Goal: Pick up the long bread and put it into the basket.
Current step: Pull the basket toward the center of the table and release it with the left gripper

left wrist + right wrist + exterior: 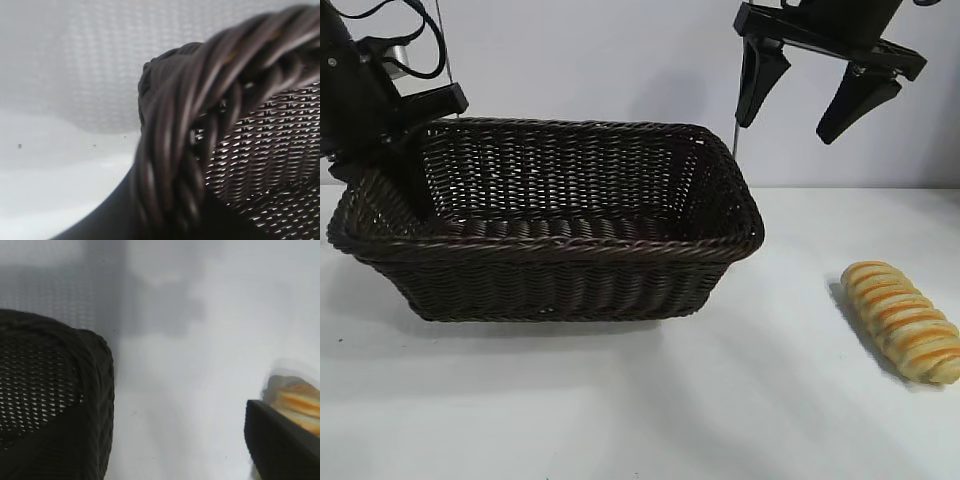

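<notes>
Left arm comes in from upper left of the exterior view, wrist pitched steeply down, left gripper [395, 165] low with its fingers nearly together, the basket's left rim between them. Right arm hangs at upper right, wrist tilted steeply down, right gripper [807, 105] spread wide with nothing between the two dark fingers [757, 85]; one fingertip [280, 445] shows in its wrist view.

White table [620, 400] carries dark wicker basket [550, 240] at left, long bread [905, 320] at right, well apart.
</notes>
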Controlling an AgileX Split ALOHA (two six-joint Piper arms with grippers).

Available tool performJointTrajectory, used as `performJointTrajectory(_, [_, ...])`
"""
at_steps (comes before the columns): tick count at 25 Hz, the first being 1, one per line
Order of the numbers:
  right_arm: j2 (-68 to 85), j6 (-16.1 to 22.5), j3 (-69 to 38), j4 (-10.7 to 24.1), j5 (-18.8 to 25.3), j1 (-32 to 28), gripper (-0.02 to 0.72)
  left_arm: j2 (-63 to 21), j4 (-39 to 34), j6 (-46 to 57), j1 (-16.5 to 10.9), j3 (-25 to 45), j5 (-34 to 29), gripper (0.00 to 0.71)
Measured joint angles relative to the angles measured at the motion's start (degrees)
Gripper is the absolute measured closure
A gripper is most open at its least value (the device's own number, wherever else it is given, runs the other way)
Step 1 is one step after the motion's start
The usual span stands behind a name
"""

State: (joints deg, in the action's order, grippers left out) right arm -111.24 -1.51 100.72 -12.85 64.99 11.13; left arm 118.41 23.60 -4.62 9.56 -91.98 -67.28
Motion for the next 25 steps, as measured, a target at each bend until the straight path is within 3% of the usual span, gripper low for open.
performJointTrajectory(10, [0.0, 0.0, 0.0, 0.0, 0.0, 0.0, 0.092, 4.8, 0.0, -1.3, 0.0, -0.7, 4.2, 0.611])
performJointTrajectory(20, [0.0, 0.0, 0.0, 0.0, 0.0, 0.0, 0.092, 6.6, -0.7, -1.4, 0.0, -0.7, 4.7, 0.608])
performJointTrajectory(23, [0.0, 0.0, 0.0, 0.0, 0.0, 0.0, 0.092, 6.6, -0.9, -1.4, 0.0, -0.7, 4.6, 0.555])
performJointTrajectory(25, [0.0, 0.0, 0.0, 0.0, 0.0, 0.0, 0.092, 6.6, -0.8, -1.4, 0.0, -0.7, 4.6, 0.441])
